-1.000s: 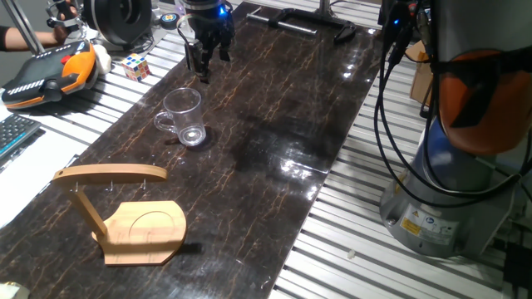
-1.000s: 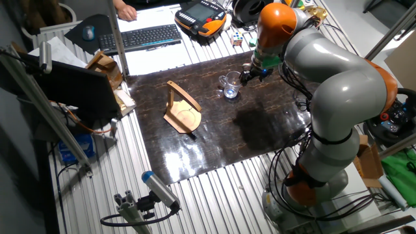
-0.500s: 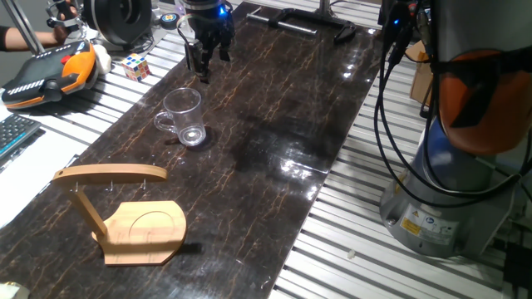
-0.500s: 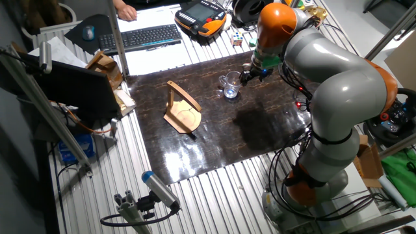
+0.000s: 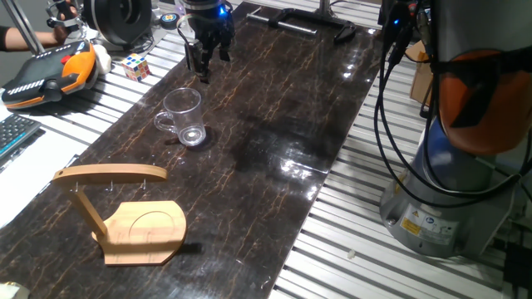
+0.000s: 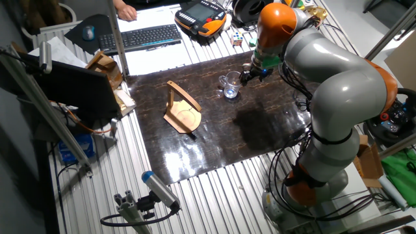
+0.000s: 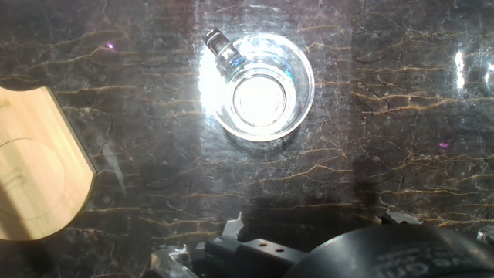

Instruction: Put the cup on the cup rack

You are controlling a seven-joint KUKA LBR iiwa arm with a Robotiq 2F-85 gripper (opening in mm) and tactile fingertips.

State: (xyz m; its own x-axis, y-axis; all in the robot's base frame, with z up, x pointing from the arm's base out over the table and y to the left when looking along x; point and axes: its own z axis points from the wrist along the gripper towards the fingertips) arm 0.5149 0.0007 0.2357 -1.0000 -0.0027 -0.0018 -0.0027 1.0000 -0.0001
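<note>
Cup and cup rack without legible writing

Clear glossy glass cup, pale matt wooden cup rack, glossy dark marbled tabletop.

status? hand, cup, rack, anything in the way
Hand empty, hovering beyond the cup, apart from it. Cup upright on the dark tabletop, not hung. Cup rack stands separately, hooks free. Nothing between cup and rack.
</note>
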